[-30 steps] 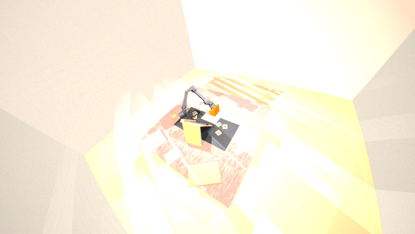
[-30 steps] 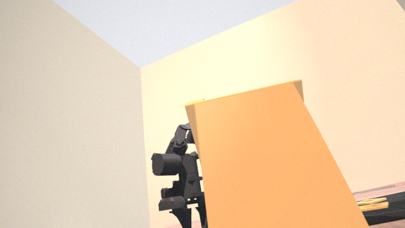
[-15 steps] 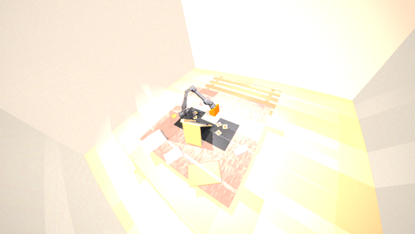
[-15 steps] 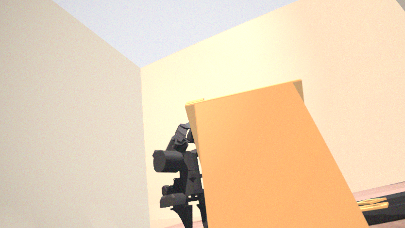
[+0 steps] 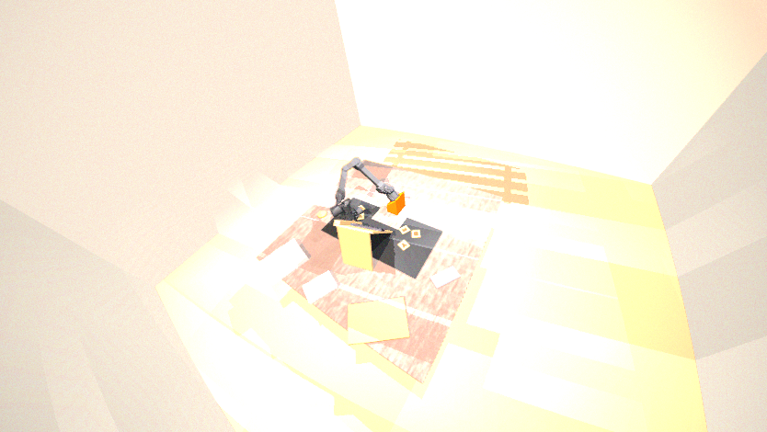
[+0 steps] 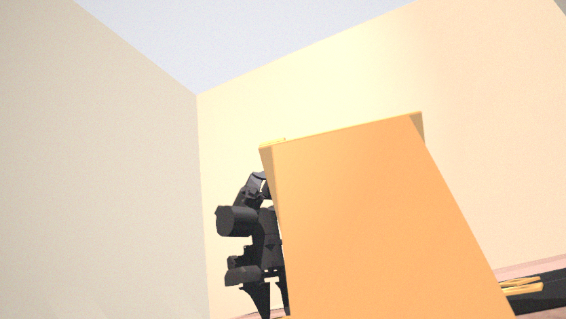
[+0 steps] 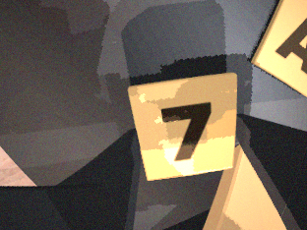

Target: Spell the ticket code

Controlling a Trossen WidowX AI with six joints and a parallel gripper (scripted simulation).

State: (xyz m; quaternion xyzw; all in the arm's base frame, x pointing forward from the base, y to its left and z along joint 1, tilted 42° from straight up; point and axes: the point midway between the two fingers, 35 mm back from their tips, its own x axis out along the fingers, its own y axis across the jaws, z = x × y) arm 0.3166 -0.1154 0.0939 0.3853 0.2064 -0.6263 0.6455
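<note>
My claw point(image 5: 358, 212) point(image 6: 276, 315) point(image 7: 187, 129) is partly closed, stopped at a tile's width, with the 7 tile point(image 7: 184, 125) caught between its fingers. The wrist view puts that tile mid-picture, face up and slightly skewed; I can't tell whether it is off the dark surface point(image 5: 416, 263) point(image 6: 531, 303). The A tile point(image 7: 291, 46) sits near it at about 2 o'clock, and a pale wooden piece point(image 7: 246, 197) at 5 o'clock.

I'd expect the tile to be light and stiff, not fragile, but its smooth, flat sides could slip or let it pivot. I'd pinch it across two opposite side edges, level and centred, with the printed face free and the leading edge clear for the rail. Squeezing harder gains little; a skewed hold could jam it going in.

From overhead, the big wooden panel point(image 5: 355, 246) point(image 6: 368, 205) stands at about 6 o'clock from my claw. I can't read the ticket or rail, so I can't confirm 7's turn.
</note>
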